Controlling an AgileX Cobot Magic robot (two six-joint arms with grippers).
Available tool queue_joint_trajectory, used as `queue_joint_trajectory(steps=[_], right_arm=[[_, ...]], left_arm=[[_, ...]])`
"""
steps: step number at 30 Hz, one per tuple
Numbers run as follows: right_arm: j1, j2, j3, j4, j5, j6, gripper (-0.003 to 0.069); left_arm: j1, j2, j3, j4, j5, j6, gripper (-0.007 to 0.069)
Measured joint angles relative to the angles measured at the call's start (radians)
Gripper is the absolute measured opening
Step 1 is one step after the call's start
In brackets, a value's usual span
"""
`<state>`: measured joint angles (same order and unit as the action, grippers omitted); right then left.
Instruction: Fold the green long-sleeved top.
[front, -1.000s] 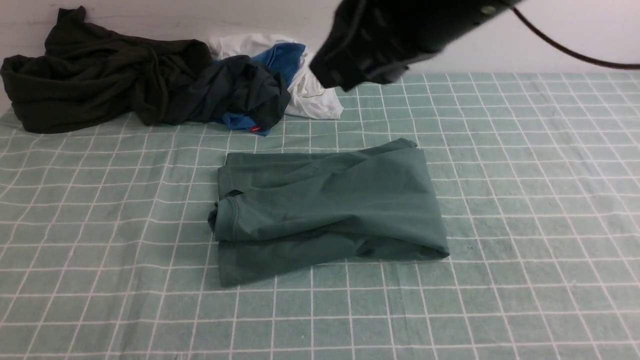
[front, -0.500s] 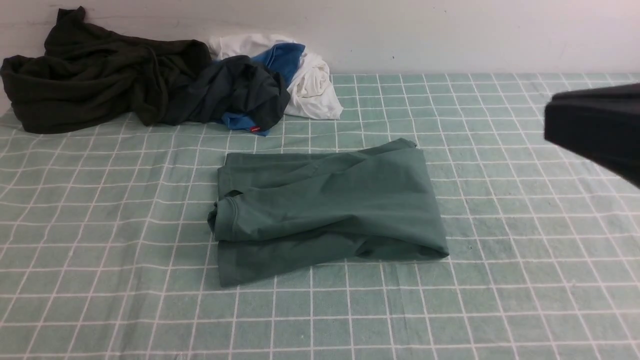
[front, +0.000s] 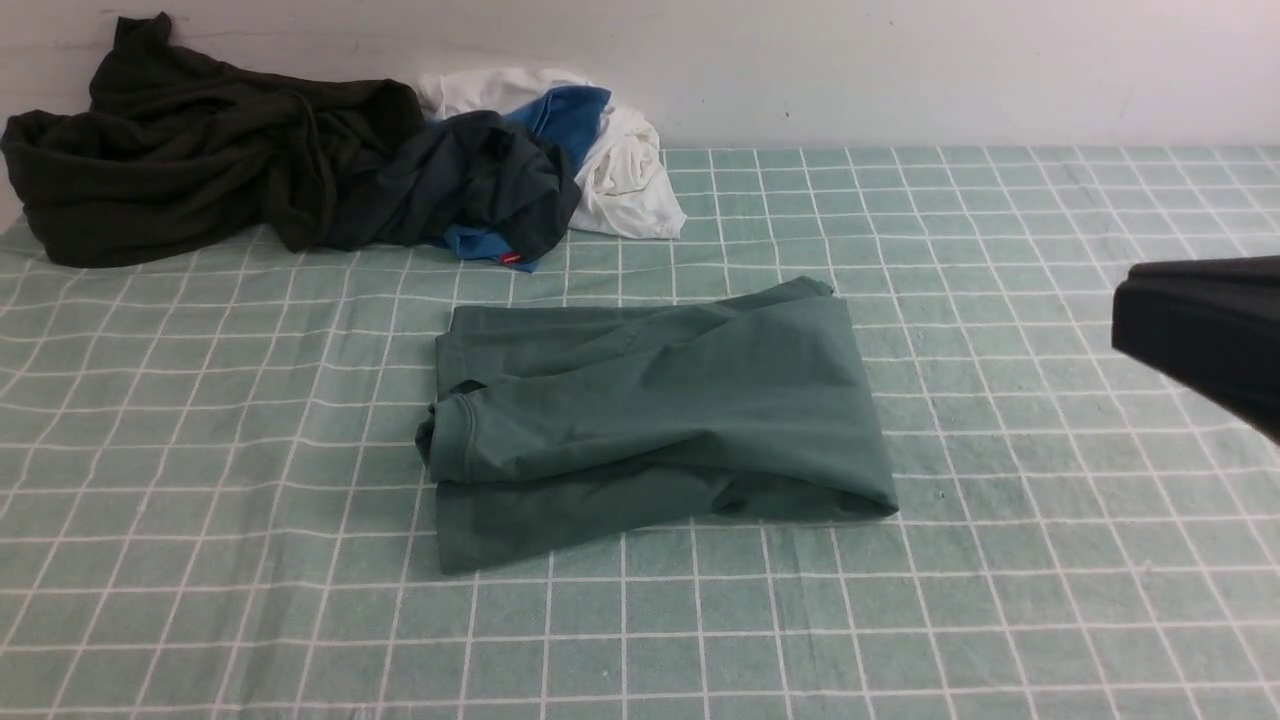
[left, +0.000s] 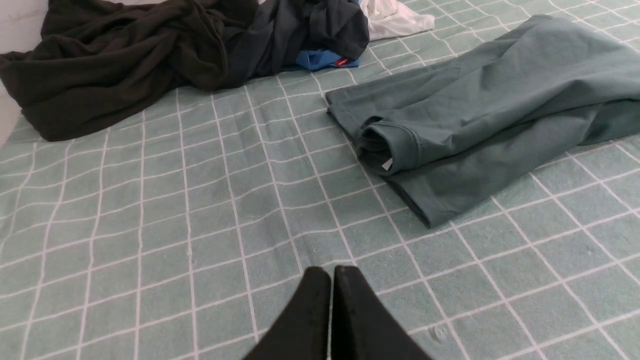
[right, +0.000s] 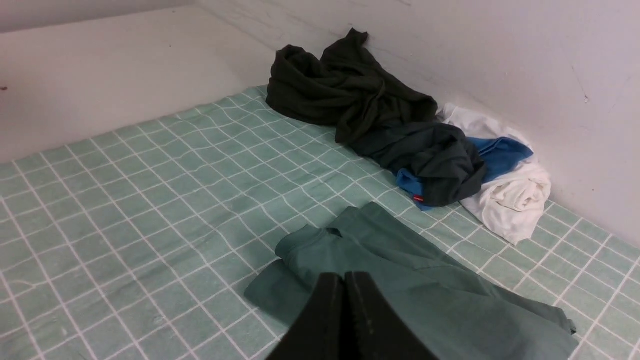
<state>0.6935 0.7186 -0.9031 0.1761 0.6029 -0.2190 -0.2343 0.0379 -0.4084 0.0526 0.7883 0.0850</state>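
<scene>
So the green top (front: 655, 415) sits folded into a rough rectangle around the middle of the front view, flat on the checked tablecloth (front: 1000, 600); one cuffed sleeve end pokes out at its left edge, nothing is touching it. Upper left of the frame has a heap of other clothes against the wall: a very dark olive garment (front: 190, 150), a navy one with blue trim (front: 480, 190), and a white one (front: 625, 180) beside it. The right arm (front: 1200, 330) is just a dark blur at the right edge, well apart from the top; its wrist view shows the right gripper (right: 344, 280) pressed closed and empty. The left gripper (left: 331, 275) is closed too, holding nothing, hovering over bare cloth near the top.
</scene>
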Motion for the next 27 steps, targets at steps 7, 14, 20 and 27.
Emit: queue_joint_trajectory(steps=[7, 14, 20, 27], right_arm=[[-0.032, -0.061, 0.213, 0.027, -0.271, 0.002, -0.0014], [-0.281, -0.297, 0.606, 0.040, -0.548, 0.069, -0.0014], [-0.604, -0.556, 0.834, -0.041, -0.514, 0.207, -0.0014], [-0.755, -0.723, 0.931, -0.169, -0.312, 0.303, -0.0014]], left_arm=[[0.000, 0.000, 0.000, -0.001, 0.000, 0.000, -0.0003], [0.000, 0.000, 0.000, -0.001, 0.000, 0.000, -0.0003], [0.000, 0.000, 0.000, 0.000, 0.000, 0.000, -0.0003], [0.000, 0.000, 0.000, 0.000, 0.000, 0.000, -0.0003]])
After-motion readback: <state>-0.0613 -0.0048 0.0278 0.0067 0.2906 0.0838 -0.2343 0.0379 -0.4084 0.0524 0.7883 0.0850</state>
